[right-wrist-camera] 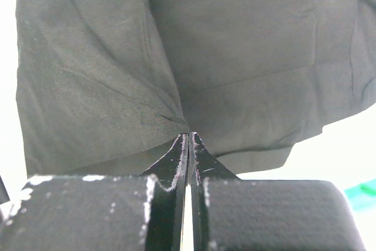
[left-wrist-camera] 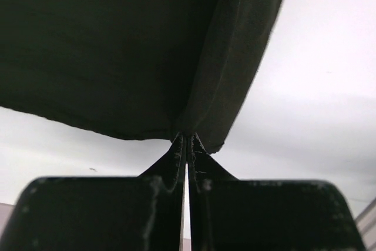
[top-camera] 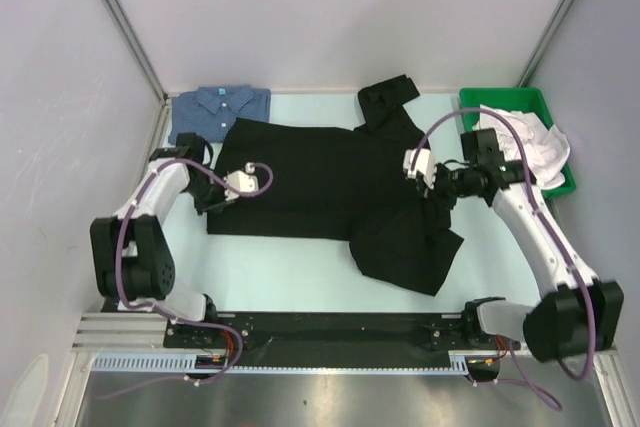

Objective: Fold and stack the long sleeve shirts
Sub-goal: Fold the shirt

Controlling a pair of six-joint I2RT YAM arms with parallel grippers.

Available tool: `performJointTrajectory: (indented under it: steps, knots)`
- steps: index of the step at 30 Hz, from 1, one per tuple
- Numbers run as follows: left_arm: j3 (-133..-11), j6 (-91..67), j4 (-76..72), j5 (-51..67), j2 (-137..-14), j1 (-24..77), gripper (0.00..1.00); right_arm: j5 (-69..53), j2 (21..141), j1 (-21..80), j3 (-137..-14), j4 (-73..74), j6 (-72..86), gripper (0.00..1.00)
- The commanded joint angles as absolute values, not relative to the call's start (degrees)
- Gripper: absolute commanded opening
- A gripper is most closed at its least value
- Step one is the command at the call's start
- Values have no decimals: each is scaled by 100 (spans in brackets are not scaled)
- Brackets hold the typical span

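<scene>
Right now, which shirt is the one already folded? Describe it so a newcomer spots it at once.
Start at the pale table and go to its far-left corner in the top view. There lies the blue shirt, folded into a small rectangle with its collar showing. Unlike the large black shirt spread out beside it, it is blue, compact and neatly squared.

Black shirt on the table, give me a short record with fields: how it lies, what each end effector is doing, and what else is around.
black shirt: spread out, central, one sleeve reaching the far edge
left end effector: shut, pinching the black shirt's edge
right end effector: shut, pinching a fold of the black shirt
blue shirt: folded, far left corner
green bin: far right, white cloth inside
</scene>
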State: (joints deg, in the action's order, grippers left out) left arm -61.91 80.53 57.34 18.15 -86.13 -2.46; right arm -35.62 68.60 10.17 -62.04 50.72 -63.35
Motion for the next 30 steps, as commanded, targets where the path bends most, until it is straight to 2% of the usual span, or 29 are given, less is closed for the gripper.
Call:
performJointTrajectory:
  steps: [1,5,14,28,30]
  knots:
    - [-6802,7691,5686,2109,-9157,-334,0,-3815,7522,967,-6740,4974,-6671,0]
    - [-6987,7462,5529,2039,-9649,-343,0,-3665,8260,932,-6978,4983,-6785,0]
    - [-7856,6988,5678,2039,-10344,-229,0,-3647,9052,888,-7233,4931,-6592,0]
    - [-7989,6662,5546,1890,-10846,-220,0,-3560,10406,835,-8023,4649,-6363,0]
    - [-8015,6618,5555,1881,-10890,-228,5,-3533,10590,835,-8121,4851,-6433,0]
